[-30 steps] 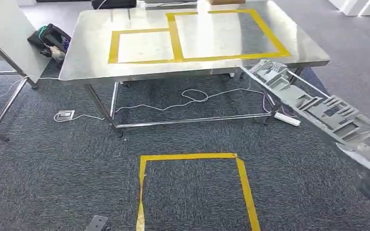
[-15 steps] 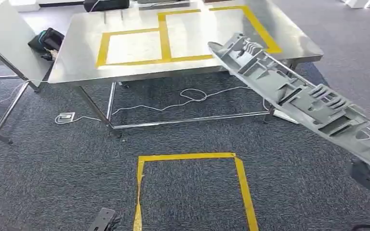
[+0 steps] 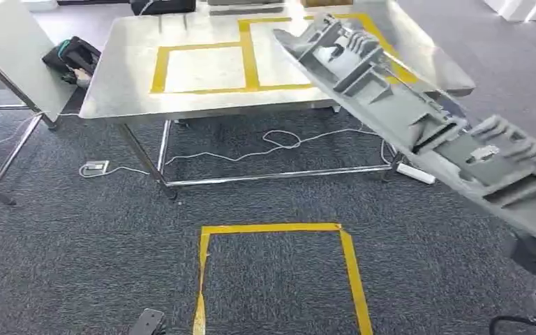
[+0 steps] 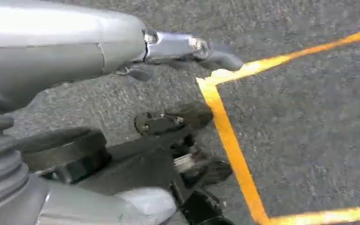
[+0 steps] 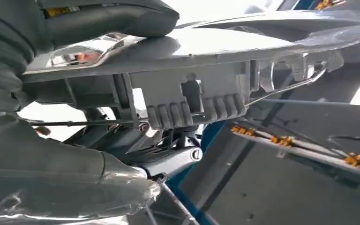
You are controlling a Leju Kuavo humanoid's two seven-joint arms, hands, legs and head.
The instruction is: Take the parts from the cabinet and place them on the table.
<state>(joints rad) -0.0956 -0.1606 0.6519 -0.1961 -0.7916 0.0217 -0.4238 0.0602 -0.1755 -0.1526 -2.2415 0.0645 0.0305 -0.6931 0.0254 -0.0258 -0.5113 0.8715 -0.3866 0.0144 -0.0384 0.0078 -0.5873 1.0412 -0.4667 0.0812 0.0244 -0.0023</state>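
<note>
Overhead, the right hand (image 5: 122, 28) gripped a long grey ribbed plastic part (image 3: 419, 118), slanted above the steel bench (image 3: 125, 84); the left hand (image 4: 168, 51) held nothing, fingers apart.

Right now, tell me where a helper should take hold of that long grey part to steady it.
Probably at the free far end of the long grey ribbed part, approached from the steel table side. That end juts over the table with raised ribs to pinch, while the near end runs off toward the right hand, which holds it.
</note>
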